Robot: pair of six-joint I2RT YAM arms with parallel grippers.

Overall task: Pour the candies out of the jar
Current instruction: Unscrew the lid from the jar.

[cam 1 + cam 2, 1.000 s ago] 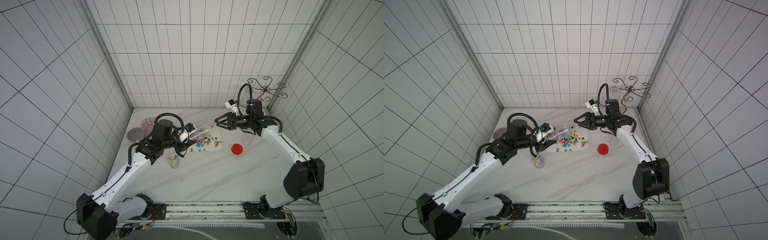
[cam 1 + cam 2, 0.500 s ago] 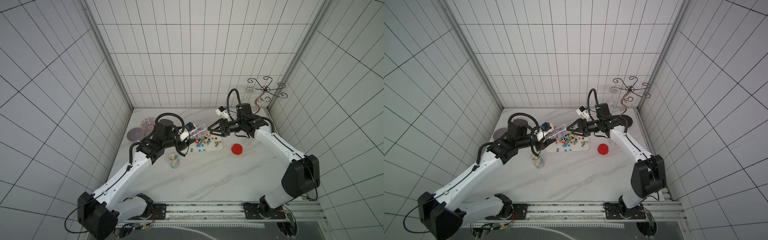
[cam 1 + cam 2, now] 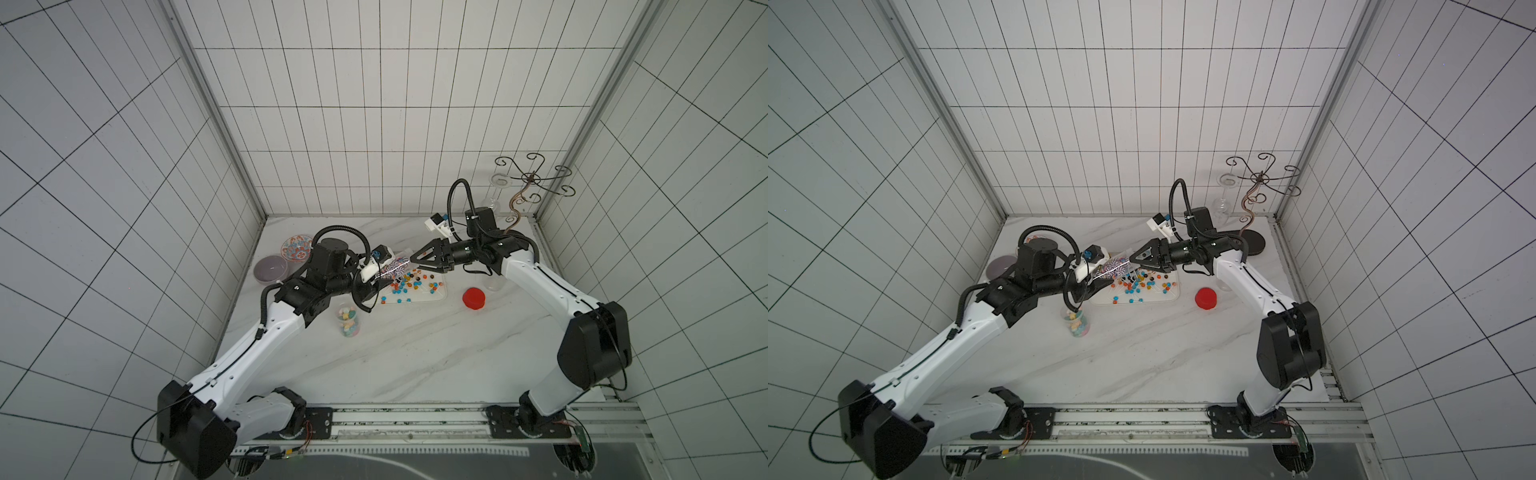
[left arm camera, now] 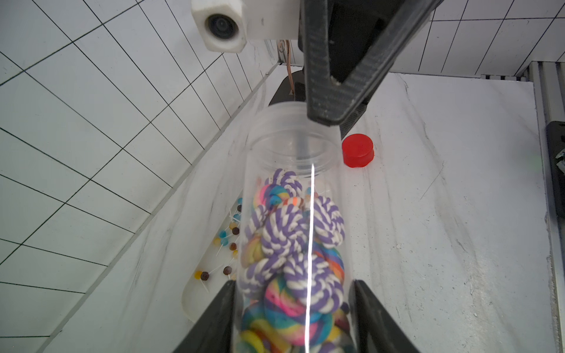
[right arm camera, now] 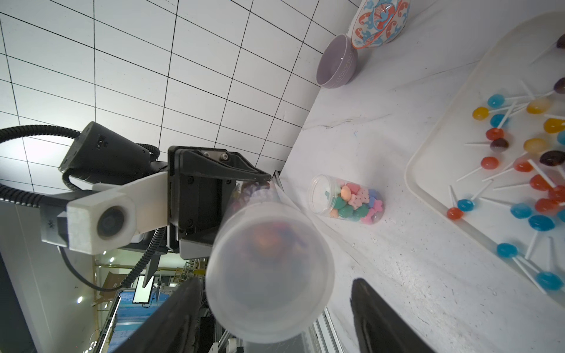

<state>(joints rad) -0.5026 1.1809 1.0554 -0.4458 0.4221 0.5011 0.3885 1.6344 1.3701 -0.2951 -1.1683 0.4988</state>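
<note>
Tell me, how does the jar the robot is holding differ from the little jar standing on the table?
The held jar is clamped in the left gripper, lifted and tipped on its side; the table jar stands upright, untouched. The held jar carries purple and rainbow swirl discs; the table jar holds pastel lumps. Both are clear cylinders.

Purple bowl (image 3: 271, 269), patterned bowl (image 3: 296, 248), wire stand (image 3: 531, 178)
</note>
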